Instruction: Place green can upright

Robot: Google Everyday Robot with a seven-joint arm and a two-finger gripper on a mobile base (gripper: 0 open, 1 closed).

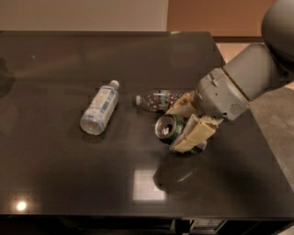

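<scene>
dark, glossy worktop [69, 183] fills most of the view, with a pale wall [82, 13] behind its far edge at 12 o'clock. the gripper [174, 129] sits just right of the worktop's middle, reaching in from the grey arm [248, 73] at 2 o'clock. its two cream fingers [197, 133] are closed on the green can [165, 126], one above the can's body and one below it.

the can is not upright. its long axis runs roughly from 10 o'clock to 4 o'clock and is tipped toward the camera. the silver top with its opening points to 10 o'clock, and the base shows past the lower finger. it looks raised just off the worktop, with a dim reflection below it at 6 o'clock, though contact cannot be ruled out. setting it upright likely calls for turning the wrist until the silver top faces up, then lowering the base flat.

a clear bottle [158, 100] lies on its side just beside the can at 12 o'clock, close enough to be knocked. a labelled bottle [98, 110] lies well apart at 9 o'clock, cap toward 1 o'clock. what is inside either bottle, or the can, cannot be told.
</scene>
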